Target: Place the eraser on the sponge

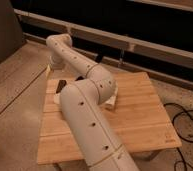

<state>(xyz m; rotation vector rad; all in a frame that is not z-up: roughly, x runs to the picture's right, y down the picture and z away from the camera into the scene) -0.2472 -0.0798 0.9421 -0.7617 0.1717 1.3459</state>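
Note:
The eraser (pixel 60 84) is a small dark block lying on the wooden table (pixel 140 115) near its far left corner. My white arm (pixel 85 115) rises from the bottom of the view, runs across the table's left half and bends back down at the far left. The gripper (pixel 54 67) hangs at the end of that bend, just above and behind the eraser. The sponge is hidden, most likely behind the arm.
A cream-white bottle pokes out from behind the arm near the table's middle. Something pale (pixel 54 98) sits at the arm's left side. Black cables (pixel 187 125) lie on the floor to the right. A rail and wall run behind the table.

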